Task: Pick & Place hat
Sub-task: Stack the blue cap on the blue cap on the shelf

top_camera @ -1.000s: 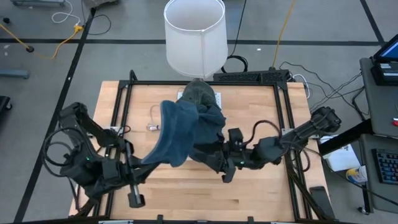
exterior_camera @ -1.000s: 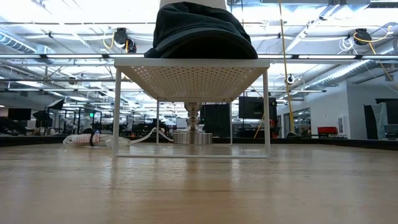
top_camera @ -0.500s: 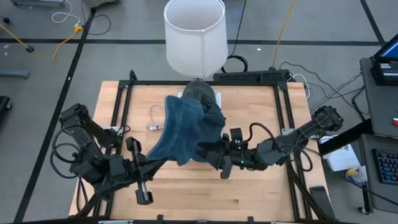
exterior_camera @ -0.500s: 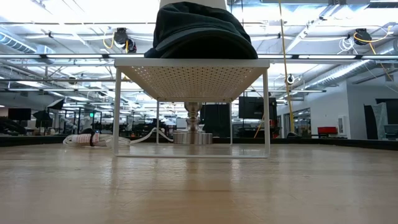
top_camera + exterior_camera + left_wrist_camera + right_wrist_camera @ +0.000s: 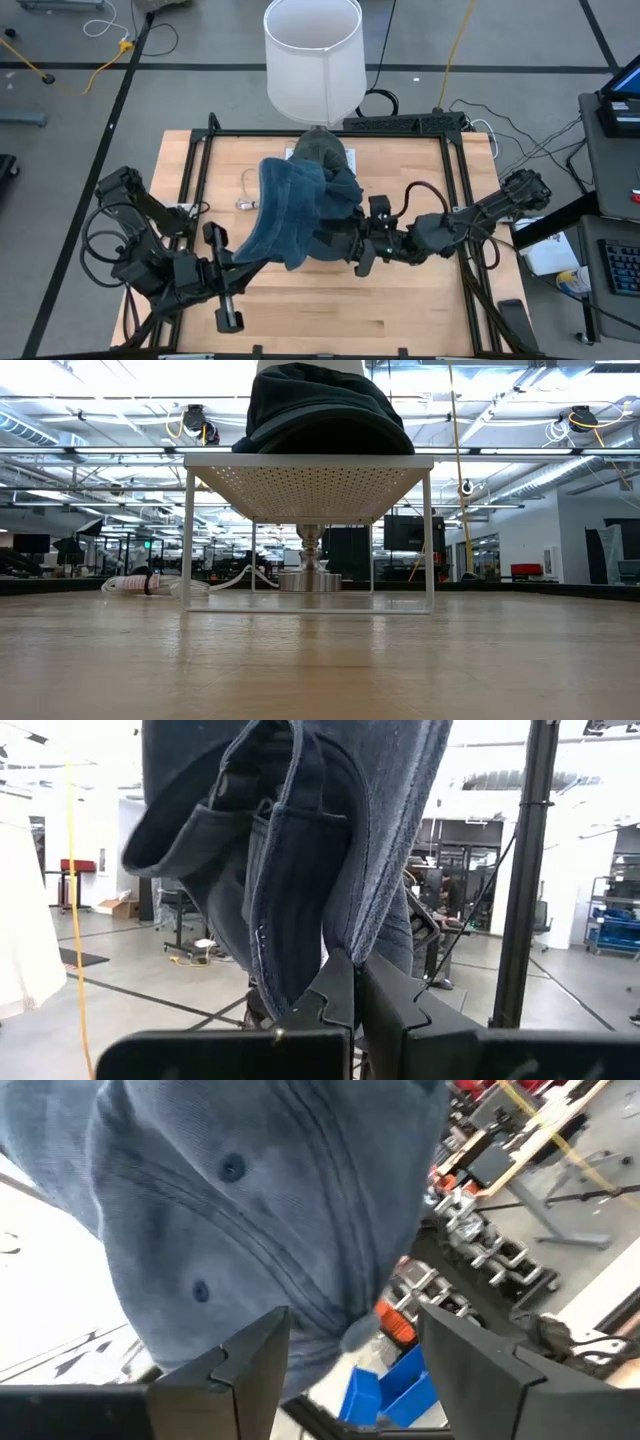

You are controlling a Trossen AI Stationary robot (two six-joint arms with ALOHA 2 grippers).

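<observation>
Hat first: from the high view it's a blue denim cap held up over the middle of the bench, hanging between the two arms. It droops and folds on itself, so I'd say it's soft, light and floppy, with only the brim likely to have any stiffness. The left end effector is at its lower left edge and the right end effector is tucked against its right side. Behind it, at the far edge of the bench, a second dark hat sits on a small rack, with a white-shaded lamp beyond.

Low view: neither arm nor the blue hat shows here, so it's well clear of the bench top. You just get the white wire rack with the dark hat piled on top.

Left wrist view: the left end effector is pressed together on a fold of the hat, right at a seamed edge, and the rest dangles freely. That hem looks like a decent pinch spot since the doubled fabric shouldn't slip much.

Right wrist view: the crown of the hat with its eyelets fills the frame, and the right end effector has its fingers spread wide with the fabric sagging between them, not pinched. My guess is a thin single layer would slide out, so a seam or the brim is the safer hold.
</observation>
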